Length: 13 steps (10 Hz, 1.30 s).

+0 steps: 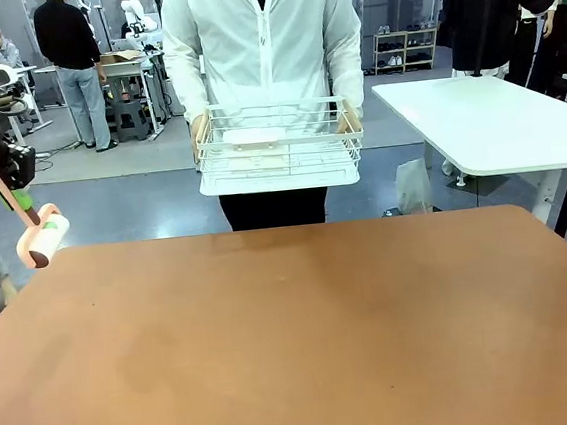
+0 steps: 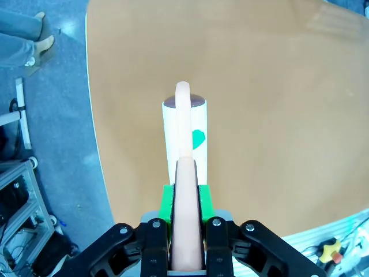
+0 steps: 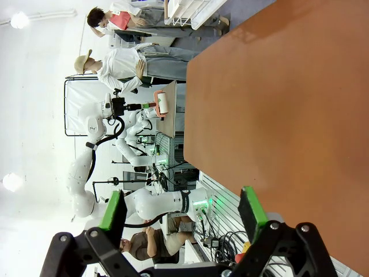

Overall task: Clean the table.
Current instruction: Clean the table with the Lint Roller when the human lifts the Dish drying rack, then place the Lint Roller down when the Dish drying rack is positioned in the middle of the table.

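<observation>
The reddish-brown table lies bare across the front view. My left gripper hangs above its far left corner, shut on the pink handle of a lint roller whose white roll points down toward the table. In the left wrist view the gripper clamps the handle between its green pads, and the lint roller hovers over the table near its edge. My right gripper is open with nothing between its fingers, held off the side of the table.
A person stands at the far side holding a white wire basket with a pale flat item inside. A white-topped table stands at the back right. Blue floor borders the table on the left.
</observation>
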Tool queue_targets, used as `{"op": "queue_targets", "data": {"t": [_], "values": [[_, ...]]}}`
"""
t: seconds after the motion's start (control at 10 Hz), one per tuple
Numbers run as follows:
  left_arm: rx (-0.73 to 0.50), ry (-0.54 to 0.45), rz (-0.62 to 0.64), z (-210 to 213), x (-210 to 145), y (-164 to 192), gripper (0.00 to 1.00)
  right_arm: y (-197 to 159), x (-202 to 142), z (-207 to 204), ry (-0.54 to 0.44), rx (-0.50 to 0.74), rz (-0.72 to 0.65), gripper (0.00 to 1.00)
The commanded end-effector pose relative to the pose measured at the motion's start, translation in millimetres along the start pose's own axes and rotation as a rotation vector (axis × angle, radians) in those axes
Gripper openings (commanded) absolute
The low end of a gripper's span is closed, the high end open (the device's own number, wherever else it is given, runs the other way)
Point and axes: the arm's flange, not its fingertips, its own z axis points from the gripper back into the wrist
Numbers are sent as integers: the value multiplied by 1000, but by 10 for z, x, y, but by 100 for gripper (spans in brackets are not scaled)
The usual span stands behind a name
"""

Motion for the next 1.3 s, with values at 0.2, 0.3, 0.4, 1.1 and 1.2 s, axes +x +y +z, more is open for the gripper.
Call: {"op": "queue_targets", "data": {"t": [0.2,0.3,0.4,1.1,1.2], "values": [[10,-11,5,34,1,-10,21,20,-4,5,-3,6,7,100],[10,-11,5,34,1,-10,21,20,-4,5,-3,6,7,100],[10,-11,5,34,1,-10,21,20,-4,5,-3,6,7,100],[10,-11,5,34,1,-10,21,20,-4,5,-3,6,7,100],[10,-11,5,34,1,-10,21,20,-4,5,-3,6,7,100]]}}
